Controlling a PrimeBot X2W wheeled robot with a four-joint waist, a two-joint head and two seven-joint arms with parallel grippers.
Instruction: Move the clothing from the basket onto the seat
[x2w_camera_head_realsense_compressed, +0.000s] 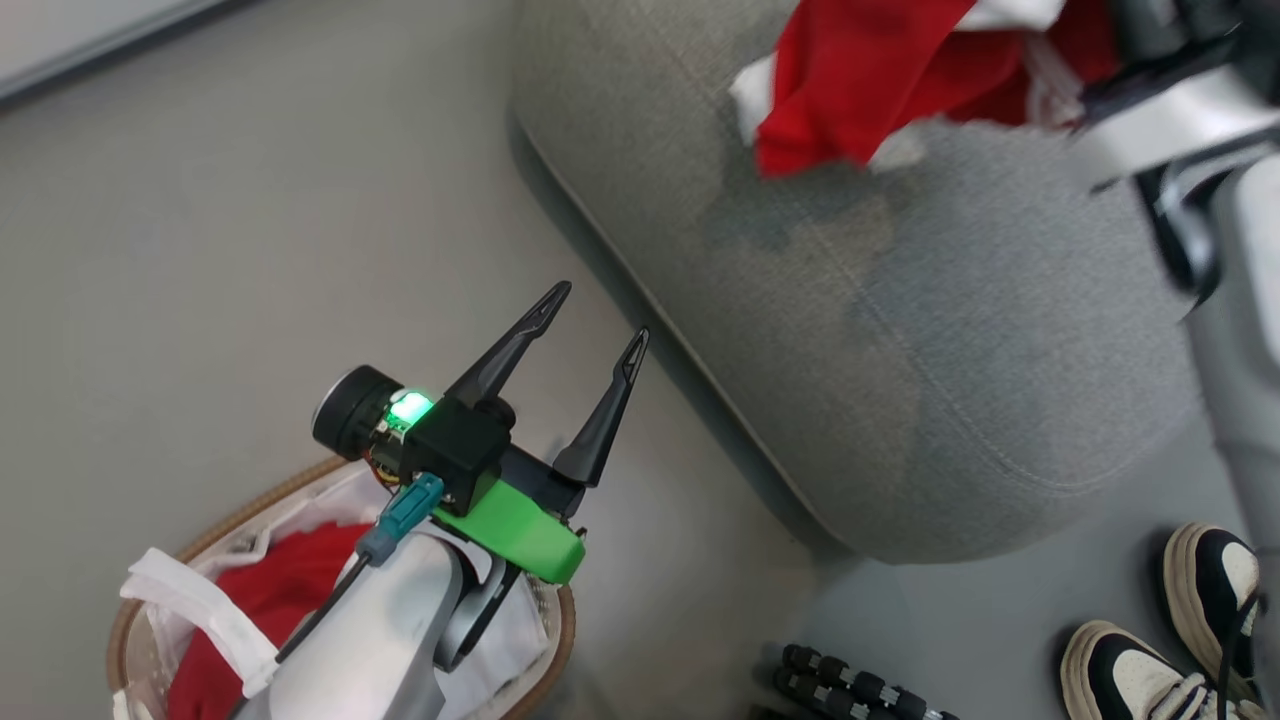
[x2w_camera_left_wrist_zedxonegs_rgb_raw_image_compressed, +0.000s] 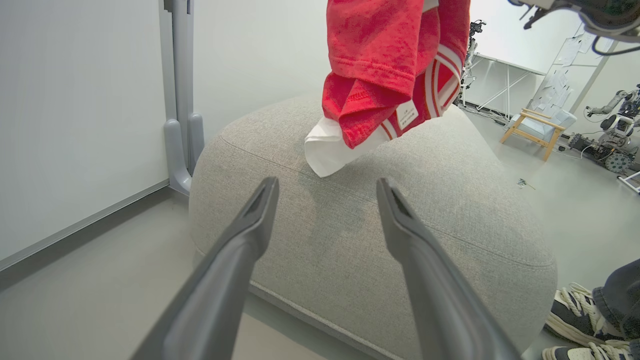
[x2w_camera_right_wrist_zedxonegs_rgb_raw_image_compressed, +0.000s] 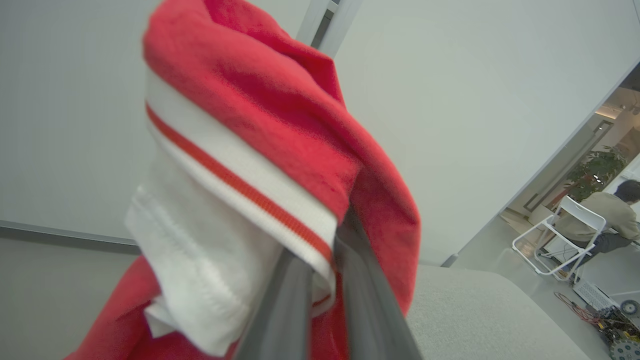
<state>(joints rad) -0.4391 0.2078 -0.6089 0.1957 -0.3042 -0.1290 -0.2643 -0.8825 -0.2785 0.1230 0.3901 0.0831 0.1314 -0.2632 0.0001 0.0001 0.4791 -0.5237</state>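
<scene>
Hanging from the right gripper (x2w_camera_right_wrist_zedxonegs_rgb_raw_image_compressed: 325, 260), fingers pinched tight on it, is one red garment (x2w_camera_head_realsense_compressed: 860, 80) over the single grey seat (x2w_camera_head_realsense_compressed: 950, 330). A second red garment (x2w_camera_head_realsense_compressed: 270, 600) lies in the one basket (x2w_camera_head_realsense_compressed: 232, 520), with the left gripper (x2w_camera_head_realsense_compressed: 600, 312) over the floor between basket and seat, fingers spread. Two sneakers (x2w_camera_head_realsense_compressed: 1130, 670) sit beside the seat.

Smooth grey floor (x2w_camera_head_realsense_compressed: 200, 250) meets plain white walls (x2w_camera_left_wrist_zedxonegs_rgb_raw_image_compressed: 75, 100) along a grey skirting board (x2w_camera_left_wrist_zedxonegs_rgb_raw_image_compressed: 80, 236). Far off stand a wooden-framed armchair (x2w_camera_left_wrist_zedxonegs_rgb_raw_image_compressed: 537, 127) and a white folding chair (x2w_camera_right_wrist_zedxonegs_rgb_raw_image_compressed: 560, 235), near a leafy plant (x2w_camera_right_wrist_zedxonegs_rgb_raw_image_compressed: 597, 172)
</scene>
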